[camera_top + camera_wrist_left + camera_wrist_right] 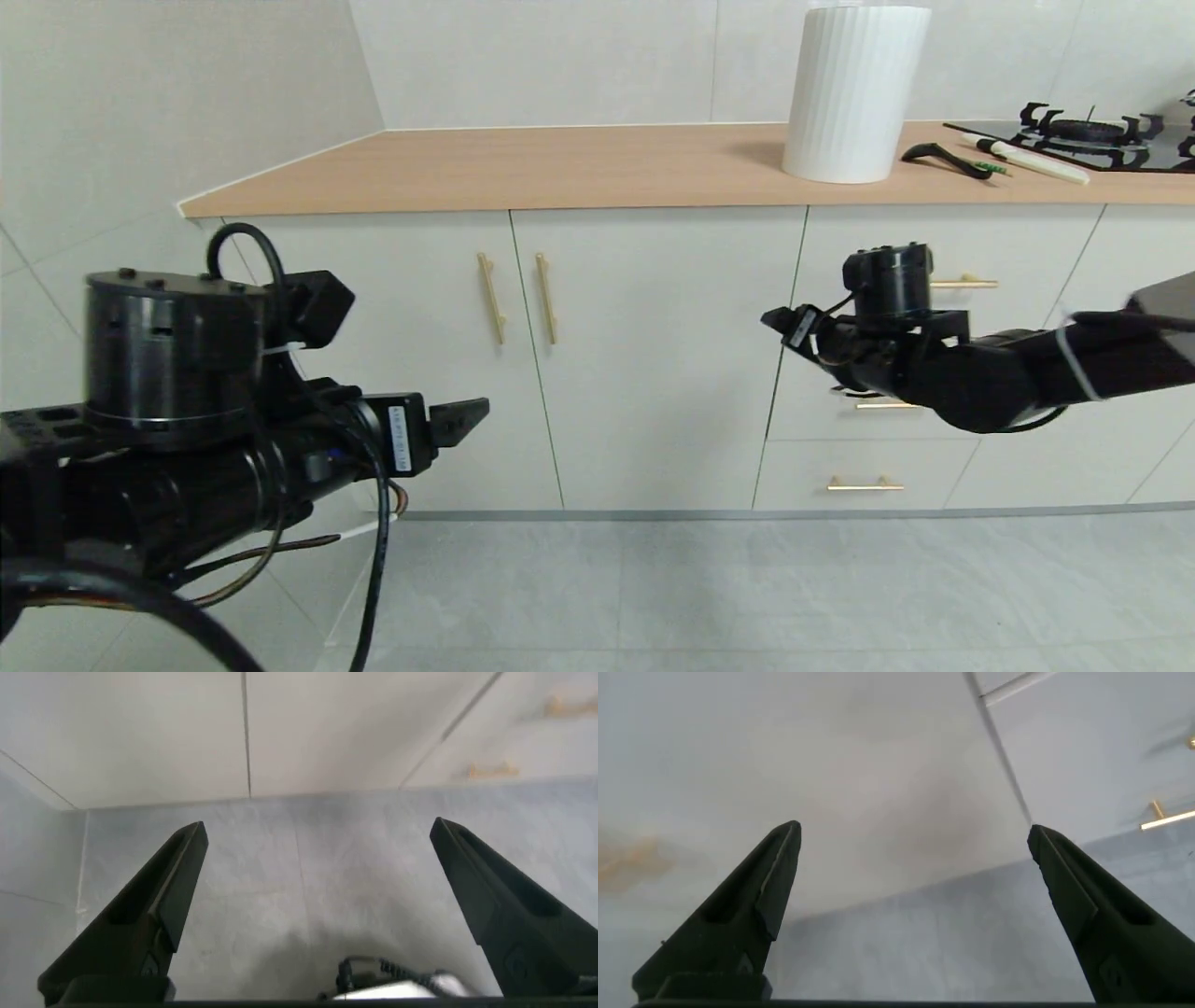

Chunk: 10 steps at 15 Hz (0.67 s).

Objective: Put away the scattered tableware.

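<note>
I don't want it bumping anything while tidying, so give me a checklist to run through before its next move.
1. Left gripper open and empty: ok.
2. Right gripper open and empty: ok.
3. Utensils located: black utensil and white-handled utensil lie on the counter near the stove: ok.
4. Grippers at counter height: not ok, both sit lower, in front of the cabinet doors.
5. White container open on top: cannot tell.

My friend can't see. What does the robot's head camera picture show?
Two black robot arms, the left gripper and right gripper both empty, hang before pale kitchen cabinets. On the wooden counter above stands a tall white ribbed container, with a black utensil and a white utensil beside it, near a stove.
</note>
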Available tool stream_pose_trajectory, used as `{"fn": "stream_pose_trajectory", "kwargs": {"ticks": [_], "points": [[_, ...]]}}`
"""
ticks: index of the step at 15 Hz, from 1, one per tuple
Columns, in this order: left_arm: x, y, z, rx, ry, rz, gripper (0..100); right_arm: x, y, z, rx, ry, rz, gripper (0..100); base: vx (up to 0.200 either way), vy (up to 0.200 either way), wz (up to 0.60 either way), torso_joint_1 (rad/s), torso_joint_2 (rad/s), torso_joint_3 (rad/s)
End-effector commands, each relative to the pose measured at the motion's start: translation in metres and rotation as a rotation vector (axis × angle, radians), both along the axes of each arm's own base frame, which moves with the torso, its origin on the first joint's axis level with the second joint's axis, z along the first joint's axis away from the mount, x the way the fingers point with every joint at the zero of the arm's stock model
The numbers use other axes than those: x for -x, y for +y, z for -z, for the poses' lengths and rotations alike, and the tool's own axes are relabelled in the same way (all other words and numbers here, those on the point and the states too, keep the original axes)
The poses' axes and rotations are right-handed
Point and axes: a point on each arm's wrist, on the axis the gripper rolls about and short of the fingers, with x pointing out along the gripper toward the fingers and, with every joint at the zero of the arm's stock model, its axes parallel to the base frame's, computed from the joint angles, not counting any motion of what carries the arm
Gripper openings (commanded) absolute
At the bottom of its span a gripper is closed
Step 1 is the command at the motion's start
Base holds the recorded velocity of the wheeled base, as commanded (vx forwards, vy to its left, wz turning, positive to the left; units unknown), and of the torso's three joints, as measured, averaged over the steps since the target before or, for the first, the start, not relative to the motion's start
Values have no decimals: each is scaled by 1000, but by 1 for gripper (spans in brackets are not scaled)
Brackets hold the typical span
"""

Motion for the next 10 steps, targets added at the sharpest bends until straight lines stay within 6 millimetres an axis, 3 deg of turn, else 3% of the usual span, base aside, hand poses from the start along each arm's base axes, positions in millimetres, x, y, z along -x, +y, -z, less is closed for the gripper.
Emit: {"fn": "stream_pose_trajectory", "kwargs": {"ticks": [1,2,3,5,6,9,10], "points": [[38,26,-19,47,-98,-37,100,114,-49,-65,-32,-118,1,100,0,0,0,0,0,0],[47,31,-20,52,-116,-42,100,130,-57,-68,-18,-133,2,100,0,0,0,0,0,0],[70,47,-20,63,-157,-71,100,174,-77,-79,23,-203,4,100,0,0,0,0,0,0],[107,74,-23,14,-219,-143,100,232,-104,-93,77,-337,28,100,0,0,0,0,0,0],[116,79,-24,8,-227,-160,100,246,-110,-95,102,-373,34,100,0,0,0,0,0,0],[189,105,-22,-4,-301,-172,100,334,-143,-94,349,-599,153,100,0,0,0,0,0,0],[200,108,-18,-19,-310,-167,100,347,-147,-92,383,-625,171,100,0,0,0,0,0,0]]}}
